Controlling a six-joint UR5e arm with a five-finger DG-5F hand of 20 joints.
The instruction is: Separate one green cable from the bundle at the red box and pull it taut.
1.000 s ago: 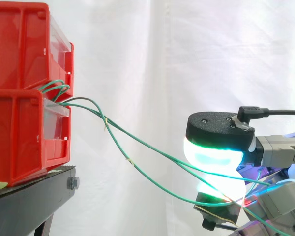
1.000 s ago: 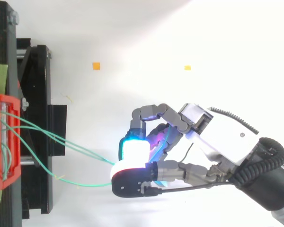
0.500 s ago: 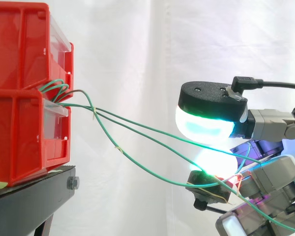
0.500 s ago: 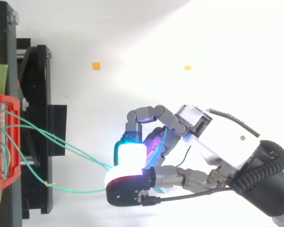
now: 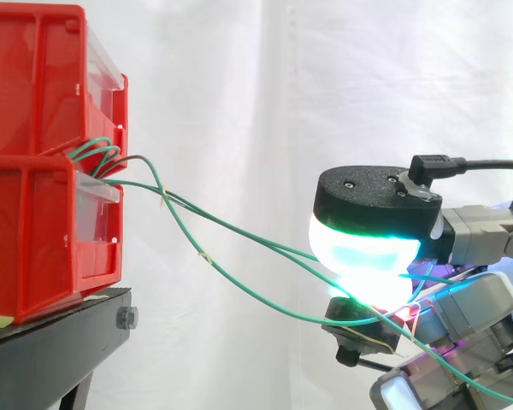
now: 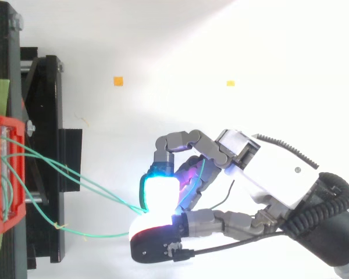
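Side view: left of your hand (image 6: pixel 267 168) stand two stacked red bins (image 5: pixel 34 171). Green cables (image 5: pixel 239 235) loop from the lower bin's mouth and sag, curved, toward the hand, pinched between its curled, glowing pads (image 5: pixel 359 256).

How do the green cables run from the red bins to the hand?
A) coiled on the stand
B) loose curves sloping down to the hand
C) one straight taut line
B: the green cables leave the red bins and sag in loose curves down to the hand pinching them.
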